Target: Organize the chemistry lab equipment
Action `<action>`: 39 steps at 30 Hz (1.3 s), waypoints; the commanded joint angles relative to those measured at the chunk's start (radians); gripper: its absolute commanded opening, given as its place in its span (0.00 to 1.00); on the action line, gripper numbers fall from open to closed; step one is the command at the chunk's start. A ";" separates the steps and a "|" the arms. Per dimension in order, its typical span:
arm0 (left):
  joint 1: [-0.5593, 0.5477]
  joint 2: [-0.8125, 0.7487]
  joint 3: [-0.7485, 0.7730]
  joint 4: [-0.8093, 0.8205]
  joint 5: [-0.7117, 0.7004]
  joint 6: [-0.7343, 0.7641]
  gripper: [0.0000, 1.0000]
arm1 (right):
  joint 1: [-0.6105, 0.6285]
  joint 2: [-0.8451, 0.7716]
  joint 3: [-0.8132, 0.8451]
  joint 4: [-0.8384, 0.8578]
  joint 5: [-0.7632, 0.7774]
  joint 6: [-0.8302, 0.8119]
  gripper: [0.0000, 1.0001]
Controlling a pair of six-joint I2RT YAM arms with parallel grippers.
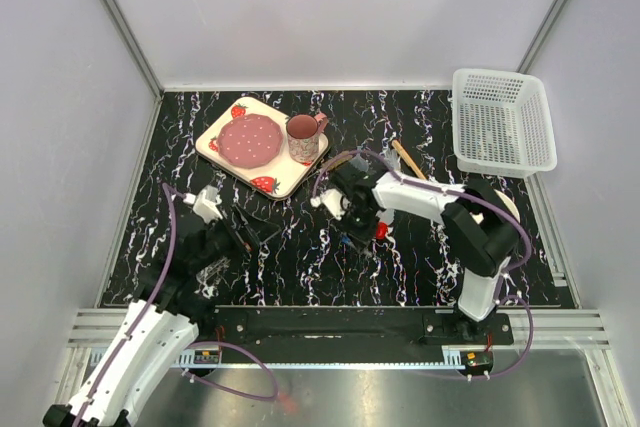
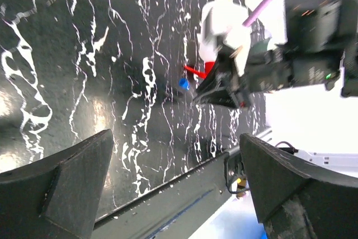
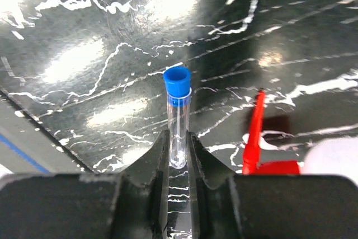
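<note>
The right pincer [image 3: 178, 144] is closed on a small clear blue-capped tube [image 3: 178, 113]. Its two fingers clamp the lower part of the tube, and the capped end sticks out past the fingertips. The wrist view does not show whether the tube touches the black marbled worktop [image 1: 300, 277].

In the overhead view this grip sits on the near side of the strawberry-print tray [image 1: 212, 143], just off the tray's near right corner and toward the arm bases. The red-capped squeeze bottle [image 1: 381, 231] lies just beside the tube, on the side away from the tray. Its red nozzle is close to the right finger but apart from it.

The left pincer [image 2: 178, 138] hangs with its jaws spread wide and nothing between them. It is on the near side of the tray, off the tray's near corner. Its camera looks across the worktop at the right pincer and the blue cap.

A wooden-handled tool [image 1: 408, 159] lies to the right of the tray, past the mug [image 1: 303, 139] that stands at the tray's right corner. A white basket [image 1: 503, 122] sits farther to the right, well apart from the tray. A pink plate [image 1: 250, 140] rests on the tray.
</note>
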 commanded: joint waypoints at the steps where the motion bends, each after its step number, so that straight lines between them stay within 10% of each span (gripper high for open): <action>1: 0.004 -0.031 -0.088 0.249 0.138 -0.157 0.96 | -0.103 -0.141 0.014 0.041 -0.192 -0.007 0.12; 11: -0.074 0.203 -0.261 0.834 0.218 -0.421 0.84 | -0.149 -0.325 -0.044 0.063 -0.539 -0.062 0.12; 39: -0.411 0.776 0.185 0.619 0.054 -0.263 0.46 | -0.146 -0.345 -0.058 0.031 -0.621 -0.113 0.12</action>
